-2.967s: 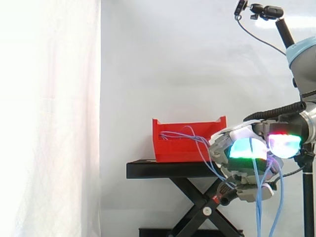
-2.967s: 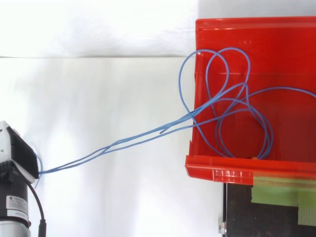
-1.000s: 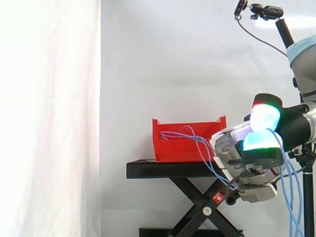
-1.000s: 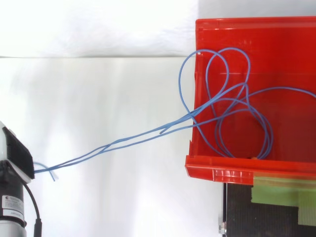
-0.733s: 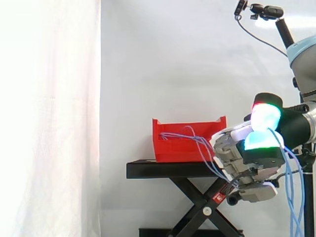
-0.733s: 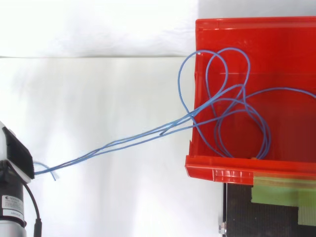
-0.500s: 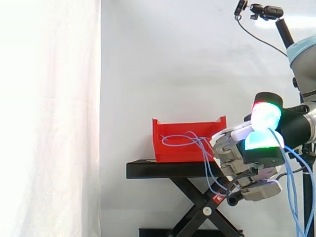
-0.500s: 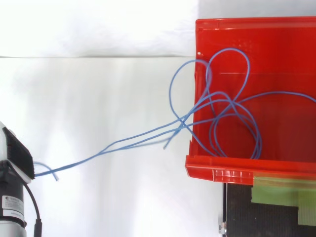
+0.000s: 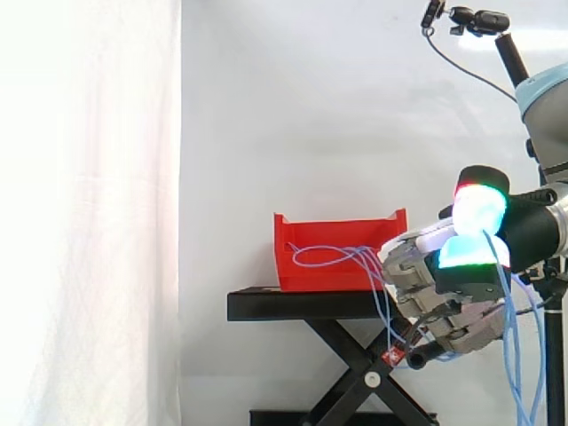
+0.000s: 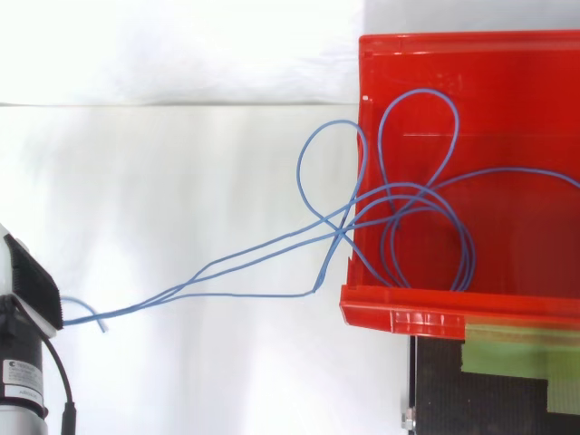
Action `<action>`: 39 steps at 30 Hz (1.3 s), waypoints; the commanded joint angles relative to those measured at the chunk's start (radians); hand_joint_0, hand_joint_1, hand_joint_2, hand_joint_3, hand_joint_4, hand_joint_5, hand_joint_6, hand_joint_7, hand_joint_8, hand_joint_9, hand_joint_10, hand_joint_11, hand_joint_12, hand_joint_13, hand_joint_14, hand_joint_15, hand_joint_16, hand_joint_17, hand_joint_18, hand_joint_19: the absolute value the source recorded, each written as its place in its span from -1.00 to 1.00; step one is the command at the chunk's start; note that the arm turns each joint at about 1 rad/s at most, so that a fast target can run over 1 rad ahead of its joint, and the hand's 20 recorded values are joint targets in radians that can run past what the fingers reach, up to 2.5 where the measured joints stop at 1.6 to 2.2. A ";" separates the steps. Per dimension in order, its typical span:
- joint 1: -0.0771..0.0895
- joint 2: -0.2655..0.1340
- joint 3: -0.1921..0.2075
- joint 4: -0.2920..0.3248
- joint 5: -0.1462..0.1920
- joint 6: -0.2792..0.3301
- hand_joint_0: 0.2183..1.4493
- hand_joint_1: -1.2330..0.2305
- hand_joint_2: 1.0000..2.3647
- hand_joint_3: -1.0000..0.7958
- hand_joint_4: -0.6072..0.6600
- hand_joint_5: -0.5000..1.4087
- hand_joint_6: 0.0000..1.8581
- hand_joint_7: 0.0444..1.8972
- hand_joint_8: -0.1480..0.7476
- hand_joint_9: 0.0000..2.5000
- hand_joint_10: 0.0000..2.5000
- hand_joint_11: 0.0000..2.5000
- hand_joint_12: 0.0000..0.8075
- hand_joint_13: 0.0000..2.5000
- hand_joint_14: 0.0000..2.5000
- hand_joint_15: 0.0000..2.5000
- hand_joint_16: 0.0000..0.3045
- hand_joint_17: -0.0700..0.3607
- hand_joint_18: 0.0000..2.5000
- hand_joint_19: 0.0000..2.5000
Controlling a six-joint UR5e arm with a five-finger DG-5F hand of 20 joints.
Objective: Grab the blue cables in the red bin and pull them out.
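Here the hand (image 9: 428, 286) grips blue cables (image 10: 417, 90) trailing from the red bin (image 10: 507, 59) on a black stand (image 9: 293, 304).

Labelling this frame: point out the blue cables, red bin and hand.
blue cables (image 10: 419, 90), top view, top of the loop inside the bin.
red bin (image 10: 426, 317), top view, its thick lower rim.
hand (image 9: 417, 275), side view, its grey body.
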 commanded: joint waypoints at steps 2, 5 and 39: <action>-0.001 0.000 0.000 0.000 0.000 0.000 0.20 -0.54 -1.00 -1.00 -0.06 0.18 0.11 -0.55 -0.18 -0.40 1.00 0.08 -0.26 -0.13 1.00 -0.27 -0.80 -0.35 0.20 0.56; 0.000 0.000 0.000 0.000 0.000 0.000 0.20 -0.54 -1.00 -1.00 -0.08 0.20 0.07 -0.52 -0.18 -0.35 1.00 0.14 -0.24 -0.07 1.00 -0.26 -0.78 -0.33 0.23 0.47; 0.007 0.000 -0.001 0.000 0.006 0.002 0.20 -0.56 -1.00 -1.00 -0.11 0.32 -0.23 -0.37 -0.28 0.22 1.00 0.71 -0.32 0.19 1.00 0.00 -0.75 -0.28 0.42 0.06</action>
